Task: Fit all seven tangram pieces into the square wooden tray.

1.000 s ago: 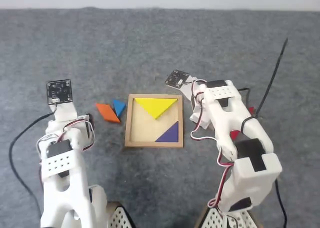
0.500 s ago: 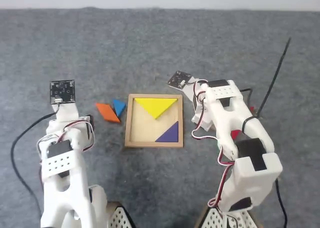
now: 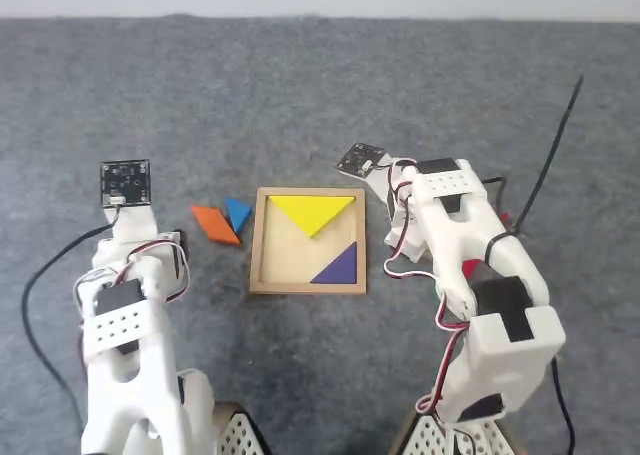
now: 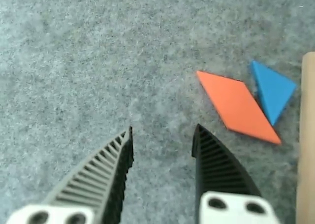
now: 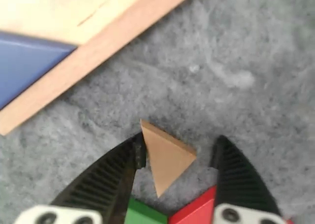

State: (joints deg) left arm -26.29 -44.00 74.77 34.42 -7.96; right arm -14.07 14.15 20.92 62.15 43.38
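Tangram pieces closest to you lie on the tabletop just off the tray's right edge, at your right gripper point(image 5: 179, 140). Its jaws stand apart on either side of a tan triangle point(image 5: 167, 157), with a green piece point(image 5: 142, 214) and a red piece point(image 5: 189, 211) side by side behind it between the fingers. The square wooden tray point(image 3: 258, 243) sits mid-tabletop between your arms, with a purple triangle point(image 3: 338, 265) in its near right corner and a yellow triangle point(image 3: 312, 213) against its far edge. Your left gripper point(image 4: 163, 130) hangs over bare grey tabletop, jaws apart and holding nothing. Beyond it, an orange parallelogram point(image 4: 238, 107) and a blue triangle point(image 4: 272, 88) lie just beside each other, close to the tray's left edge.
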